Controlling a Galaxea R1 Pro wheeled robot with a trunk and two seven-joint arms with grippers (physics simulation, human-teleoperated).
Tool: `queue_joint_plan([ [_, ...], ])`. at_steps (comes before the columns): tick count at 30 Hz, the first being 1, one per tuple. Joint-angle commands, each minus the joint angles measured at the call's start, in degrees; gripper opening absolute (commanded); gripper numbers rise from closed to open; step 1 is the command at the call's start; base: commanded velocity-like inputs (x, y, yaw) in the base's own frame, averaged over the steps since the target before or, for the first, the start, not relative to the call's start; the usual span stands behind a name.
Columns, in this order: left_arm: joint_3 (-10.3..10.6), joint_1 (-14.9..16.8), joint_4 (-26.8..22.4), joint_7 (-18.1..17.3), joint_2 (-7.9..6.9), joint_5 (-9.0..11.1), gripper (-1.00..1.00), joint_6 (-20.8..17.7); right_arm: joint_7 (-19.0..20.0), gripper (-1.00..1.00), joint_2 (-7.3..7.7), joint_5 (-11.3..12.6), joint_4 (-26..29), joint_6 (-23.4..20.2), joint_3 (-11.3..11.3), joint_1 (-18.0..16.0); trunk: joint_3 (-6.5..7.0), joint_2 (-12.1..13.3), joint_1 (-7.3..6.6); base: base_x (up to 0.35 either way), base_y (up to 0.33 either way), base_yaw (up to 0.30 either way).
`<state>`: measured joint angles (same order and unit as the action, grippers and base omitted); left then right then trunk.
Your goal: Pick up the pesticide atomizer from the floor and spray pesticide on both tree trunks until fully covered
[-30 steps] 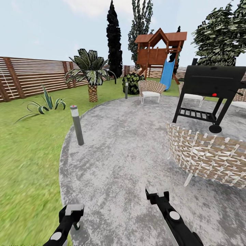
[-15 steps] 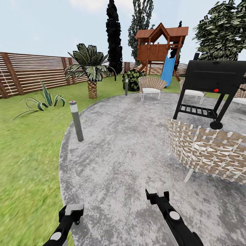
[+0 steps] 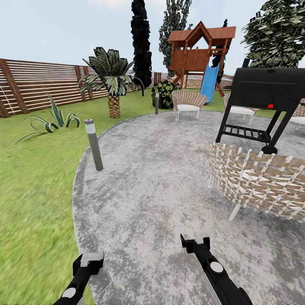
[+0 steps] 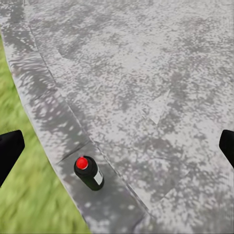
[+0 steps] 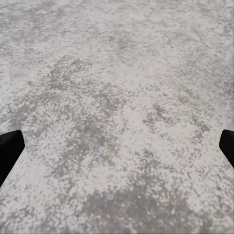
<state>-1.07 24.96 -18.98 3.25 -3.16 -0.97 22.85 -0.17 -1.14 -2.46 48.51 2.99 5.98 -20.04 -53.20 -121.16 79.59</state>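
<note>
We stand on the garden paving (image 3: 161, 178), both arms hanging empty.

The atomizer (image 4: 88, 172) sits upright at the paving's edge beside the grass, under our spread left gripper (image 4: 117, 146); the right gripper (image 5: 117, 146) is likewise spread. A clumsy descent could topple the bottle.

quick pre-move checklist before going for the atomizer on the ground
1. Atomizer located: ok. A dark bottle with a red cap stands on the grey paving's edge strip beside the grass, seen from the left wrist.
2. Bottle upright: ok, though slightly tilted in that view.
3. Left pincer open and empty: ok, fingertips wide apart at the wrist view's edges.
4. Right pincer empty: ok, open over bare paving.
5. Path obstacles: ok. The bollard post and wicker chair stand ahead, apart from both arms.
6. Target tree trunks in view: cannot tell.
</note>
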Motion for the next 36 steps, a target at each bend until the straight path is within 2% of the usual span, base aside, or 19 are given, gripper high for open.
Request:
queue_joint_plan([
  [1,0.0,0.0,0.0,0.0,0.00,0.0,1.00,0.0,0.0,1.00,0.00,0.0,0.0,0.0,0.0,0.0,-0.28,-0.4,0.23,0.000,0.000,0.000],
  [12,-0.1,-0.2,0.0,0.0,-0.17,0.0,1.00,1.9,0.0,1.00,0.00,0.0,-0.1,0.0,0.1,0.0,-3.26,-4.8,2.64,0.000,0.000,0.000],
  [36,-0.1,-0.1,0.1,0.0,-0.18,0.0,1.00,1.9,0.0,1.00,0.00,0.0,-0.1,0.0,0.1,0.0,-9.77,-14.5,7.91,0.000,0.000,0.000],
])
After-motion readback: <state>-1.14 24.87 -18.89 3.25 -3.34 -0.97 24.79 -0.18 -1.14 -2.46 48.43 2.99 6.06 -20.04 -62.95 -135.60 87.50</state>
